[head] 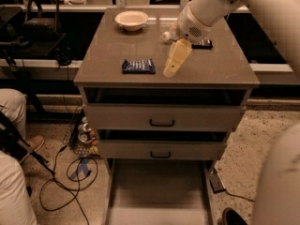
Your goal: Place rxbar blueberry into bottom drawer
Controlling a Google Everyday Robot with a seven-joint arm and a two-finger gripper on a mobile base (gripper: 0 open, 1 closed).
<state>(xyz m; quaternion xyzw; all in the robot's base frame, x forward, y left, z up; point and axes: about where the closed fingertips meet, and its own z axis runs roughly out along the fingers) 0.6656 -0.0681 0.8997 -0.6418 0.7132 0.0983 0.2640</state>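
Note:
The rxbar blueberry [138, 66], a flat bar in a dark blue wrapper with white lettering, lies on the cabinet top [112, 55] near the front, left of centre. My gripper [171, 70] hangs over the top just right of the bar, a short gap away, pointing down and to the left. It holds nothing that I can see. The bottom drawer [159, 191] is pulled out at floor level below the two higher drawers, and its floor is bare.
A white bowl [131, 19] stands at the back of the top. A black-wrapped bar [203, 44] lies behind my arm at the right. The two higher drawers [161, 118] with black handles stick out slightly. Cables and a person's legs [11, 139] are at the left.

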